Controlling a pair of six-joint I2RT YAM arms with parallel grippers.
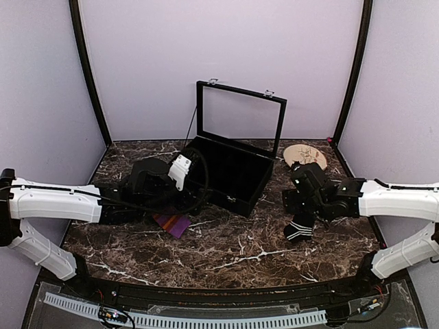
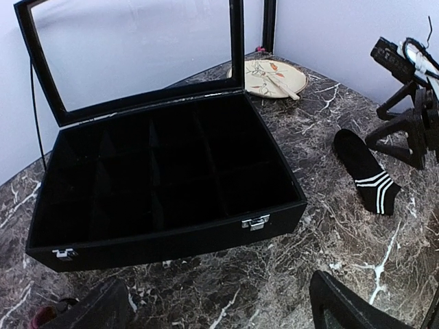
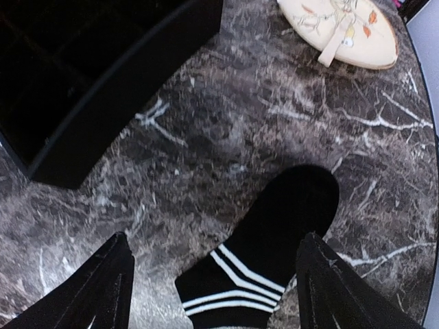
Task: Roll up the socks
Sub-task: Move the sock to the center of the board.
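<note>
The black sock [image 1: 299, 230] with thin white stripes at the cuff lies flat on the marble table, right of centre. It also shows in the left wrist view [image 2: 367, 171]. My right gripper [image 1: 300, 215] hovers over it, open. In the right wrist view the gripper [image 3: 216, 291] has one finger on each side of the sock's cuff [image 3: 264, 253]. The striped purple, orange and red sock [image 1: 171, 223] lies left of centre, just under my left gripper [image 1: 192, 203]. The left gripper [image 2: 219, 317] is open and empty, facing the box.
An open black compartment box [image 1: 233, 200] with a raised glass lid stands at the middle back and fills the left wrist view [image 2: 171, 241]. A patterned plate [image 1: 305, 155] lies at the back right. Purple walls enclose the table.
</note>
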